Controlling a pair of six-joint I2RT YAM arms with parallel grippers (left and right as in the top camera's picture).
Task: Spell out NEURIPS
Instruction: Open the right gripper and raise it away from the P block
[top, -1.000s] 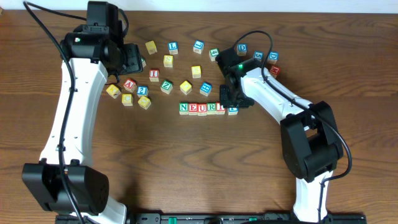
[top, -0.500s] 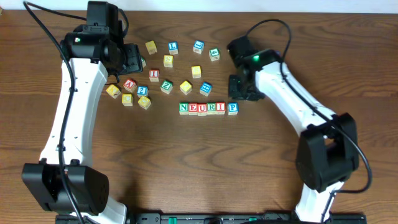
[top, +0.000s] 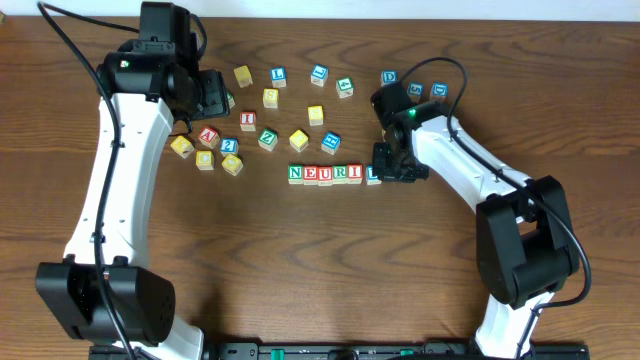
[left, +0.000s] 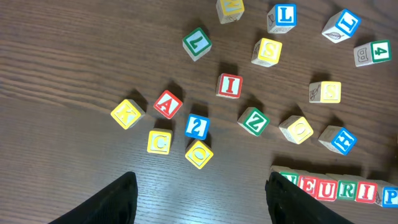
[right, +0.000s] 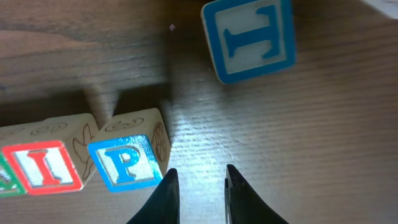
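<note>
Six cubes stand in a row reading N (top: 295, 173), E (top: 310, 174), U (top: 325, 174), R (top: 340, 174), I (top: 355, 173), P (top: 372, 177). The right wrist view shows the blue P (right: 127, 158) beside the red I (right: 43, 165). My right gripper (right: 199, 186) hangs low just right of the P, open by a narrow gap with bare table between its fingers. A yellow S cube (top: 270, 97) (left: 267, 51) lies loose at the back. My left gripper (top: 218, 97) (left: 202, 190) hovers wide open and empty over the left cluster.
Loose cubes lie scattered behind the row: red A (left: 167, 104), blue 2 (left: 197, 126), green Z (left: 253, 121), red I (left: 229, 85), several yellow ones. Blue cubes (top: 389, 77) sit at the back right, one (right: 249, 37) just beyond my right fingers.
My right gripper swung from over the row's right end back to the right, then came down beside the P, its jaws narrowing. The left arm has not moved.
</note>
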